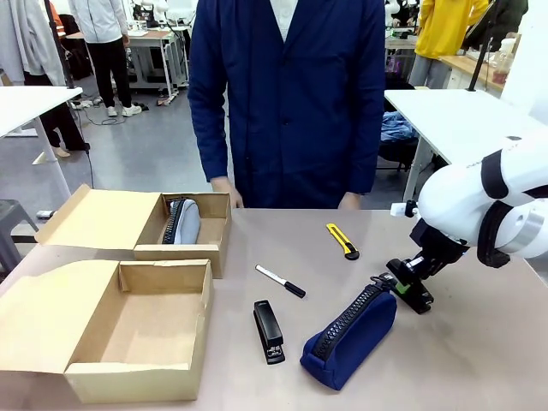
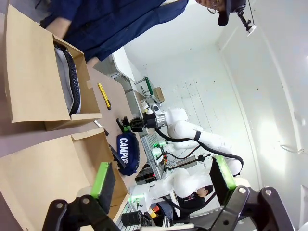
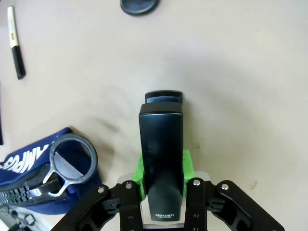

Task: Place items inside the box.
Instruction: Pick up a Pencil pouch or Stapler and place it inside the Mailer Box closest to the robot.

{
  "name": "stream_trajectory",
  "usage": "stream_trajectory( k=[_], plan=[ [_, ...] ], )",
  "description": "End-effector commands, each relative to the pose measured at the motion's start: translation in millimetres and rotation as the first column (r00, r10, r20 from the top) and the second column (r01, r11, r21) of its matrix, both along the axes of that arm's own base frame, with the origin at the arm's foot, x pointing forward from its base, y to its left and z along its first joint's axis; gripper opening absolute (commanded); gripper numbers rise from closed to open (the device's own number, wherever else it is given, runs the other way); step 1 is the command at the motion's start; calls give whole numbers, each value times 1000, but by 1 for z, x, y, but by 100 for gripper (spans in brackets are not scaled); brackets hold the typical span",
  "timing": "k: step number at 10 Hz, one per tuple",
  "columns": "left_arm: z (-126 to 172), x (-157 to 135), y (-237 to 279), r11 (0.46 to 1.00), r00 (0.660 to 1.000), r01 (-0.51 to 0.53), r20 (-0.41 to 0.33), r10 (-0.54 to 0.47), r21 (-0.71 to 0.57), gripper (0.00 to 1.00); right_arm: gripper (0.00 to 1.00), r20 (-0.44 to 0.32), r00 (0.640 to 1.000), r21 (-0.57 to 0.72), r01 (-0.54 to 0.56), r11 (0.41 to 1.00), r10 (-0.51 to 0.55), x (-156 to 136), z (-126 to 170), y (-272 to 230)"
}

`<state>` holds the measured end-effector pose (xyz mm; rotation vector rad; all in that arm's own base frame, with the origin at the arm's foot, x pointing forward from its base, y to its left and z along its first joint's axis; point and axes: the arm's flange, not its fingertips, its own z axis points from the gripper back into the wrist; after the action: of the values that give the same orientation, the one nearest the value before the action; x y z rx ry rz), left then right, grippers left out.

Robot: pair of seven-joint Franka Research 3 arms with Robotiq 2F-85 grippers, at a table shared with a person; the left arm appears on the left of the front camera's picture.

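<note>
Right hand (image 1: 409, 289) pinching a black oblong piece (image 3: 161, 139) beside the navy blue CAMPUS pouch (image 1: 351, 336)

The right hand is hanging low over the tabletop (image 1: 479, 360) at the right, its green pads pressing on either side of the black oblong piece; what that piece is I cannot tell. The pouch's zip ring (image 3: 72, 159) is lying just beside it. The black stapler (image 1: 268, 330) is sitting left of the pouch, the marker pen (image 1: 280, 281) a little farther back, and the yellow utility knife (image 1: 342, 241) beyond that. All of these are lying outside the open cardboard box (image 1: 137, 384) at the near left. A second box (image 1: 184, 254) behind it is holding a grey pouch (image 1: 185, 223). The left hand (image 2: 162, 174) is hovering with fingers spread wide, gripping nothing.
</note>
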<state>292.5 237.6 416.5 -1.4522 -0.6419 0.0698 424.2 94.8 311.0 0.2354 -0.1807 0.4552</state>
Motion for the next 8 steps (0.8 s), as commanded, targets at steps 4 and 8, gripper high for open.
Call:
stream_trajectory(
  k=[4,8],
  plan=[
    [1,-3,-1,1000,1000,7,26,-7,-1,100,0,-180,911,60,387,920,-371,-128,142,-47],
    [1,-3,-1,1000,1000,7,26,-7,-1,100,0,-199,910,10,375,927,-365,-115,177,-46]
  ],
)
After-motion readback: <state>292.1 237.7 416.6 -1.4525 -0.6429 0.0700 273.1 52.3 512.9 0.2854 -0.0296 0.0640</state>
